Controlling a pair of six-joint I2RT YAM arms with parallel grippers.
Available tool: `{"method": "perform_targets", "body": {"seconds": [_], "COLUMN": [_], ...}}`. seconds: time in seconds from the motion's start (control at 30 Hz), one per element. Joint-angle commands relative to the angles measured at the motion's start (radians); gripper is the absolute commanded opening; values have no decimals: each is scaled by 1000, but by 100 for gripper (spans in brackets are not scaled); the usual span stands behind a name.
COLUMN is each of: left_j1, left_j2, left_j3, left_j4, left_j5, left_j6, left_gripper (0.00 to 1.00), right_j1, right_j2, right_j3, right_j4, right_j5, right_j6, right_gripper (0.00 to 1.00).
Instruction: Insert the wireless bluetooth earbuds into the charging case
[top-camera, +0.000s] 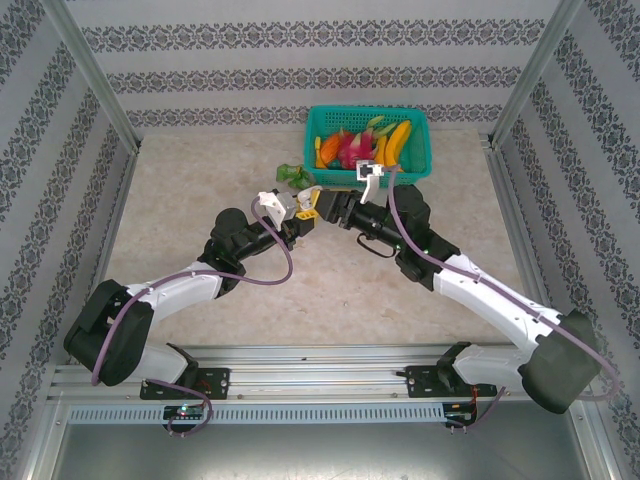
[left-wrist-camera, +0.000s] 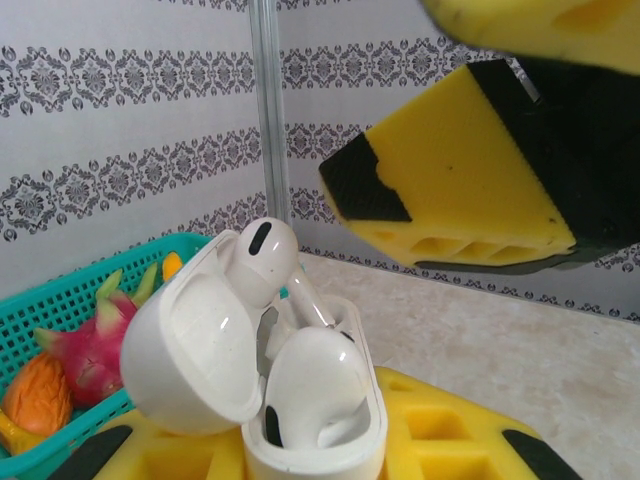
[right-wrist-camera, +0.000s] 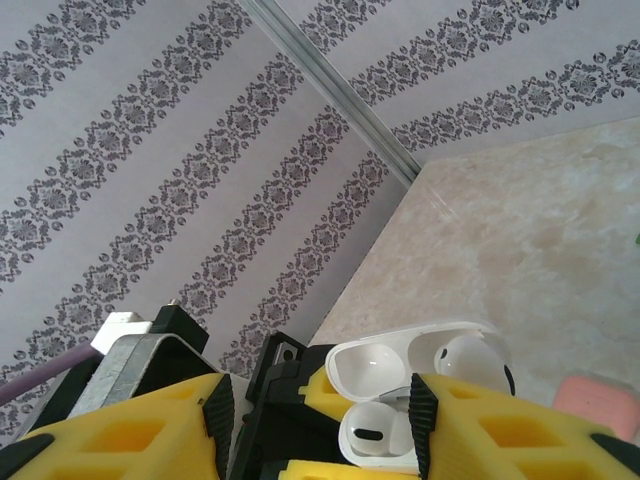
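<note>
— From overhead, where do the arms stand?

— They meet at mid-frame, tip to tip. The left gripper (top-camera: 296, 207) comes in from the left and the right gripper (top-camera: 322, 205) from the right, just below the teal basket (top-camera: 365, 110). Whatever sits between them is too small to make out there.

— And the left wrist view?

— The left gripper is clenched on the open white charging case (left-wrist-camera: 190, 350) at bottom centre, lid swung to the left. The seated earbud (left-wrist-camera: 315, 385) lies down in its well. The leaning earbud (left-wrist-camera: 262, 262) stands higher, its head against the lid and its stem slanting down and right into the case. A yellow finger (left-wrist-camera: 450, 180) of the right gripper hangs at upper right, apart from it.

— Which arm is placed to finish it?

— The right one, I'd say, being free. The bud lies below and left of that finger, and its long axis slopes, so a push would need to follow the stem down.

— The right wrist view?

— Its jaws are spread with nothing between them. The charging case (right-wrist-camera: 372, 368) sits at bottom centre beyond the gap, with the leaning earbud (right-wrist-camera: 470, 362) at its right edge. A salmon-pink object (right-wrist-camera: 595, 405) rests on the table (right-wrist-camera: 520, 220) at lower right.
</note>
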Motion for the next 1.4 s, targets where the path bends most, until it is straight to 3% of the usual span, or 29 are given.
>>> {"method": "perform_targets", "body": {"seconds": [0.0,0.37,1.37], "left_j1": [6,6,6], "left_j2": [2,9,18], "left_j3": [14,24,69], "left_j4": [51,18,-3], "left_j5": [42,113,144], "left_j6": [6,74,66], "left_gripper": [0,0,0], "right_j1": [-24,-104,-98], "right_j2": [-35,-8,40], "right_j3": [50,209,153], "right_j4": [-64,-334,-308], "right_j5": [-17,-145,-222], "right_j6": [-40,-141,-99], "right_gripper": [52,52,51]}}
